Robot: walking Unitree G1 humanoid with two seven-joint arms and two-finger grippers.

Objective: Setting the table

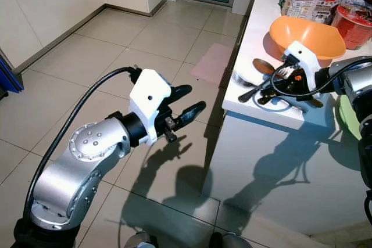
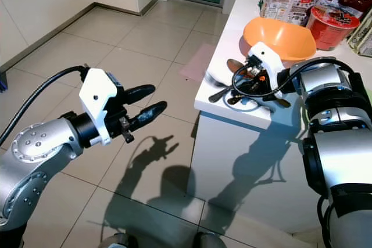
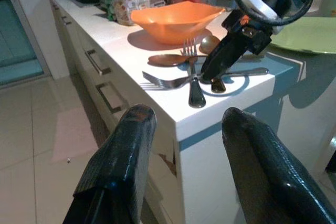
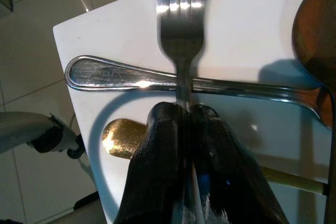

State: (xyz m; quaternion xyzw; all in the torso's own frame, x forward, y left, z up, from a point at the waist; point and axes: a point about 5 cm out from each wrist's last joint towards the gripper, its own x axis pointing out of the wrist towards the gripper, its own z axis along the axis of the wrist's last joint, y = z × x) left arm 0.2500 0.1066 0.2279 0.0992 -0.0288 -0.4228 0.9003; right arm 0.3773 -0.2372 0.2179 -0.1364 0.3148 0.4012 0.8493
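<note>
Right claw (image 4: 184, 124) pinches a fork (image 4: 181, 40) at the surface (image 1: 256, 42) corner; left claw (image 1: 183, 108) hovers open. Next: lift it clear.

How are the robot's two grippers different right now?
The left gripper hangs over the tiled floor, fingers open, holding nothing; the right gripper is down at the corner of the white counter, shut on a fork. The left points toward the counter from the side; the right tilts down among the cutlery beside the orange bowl. Both have two black fingers.
</note>
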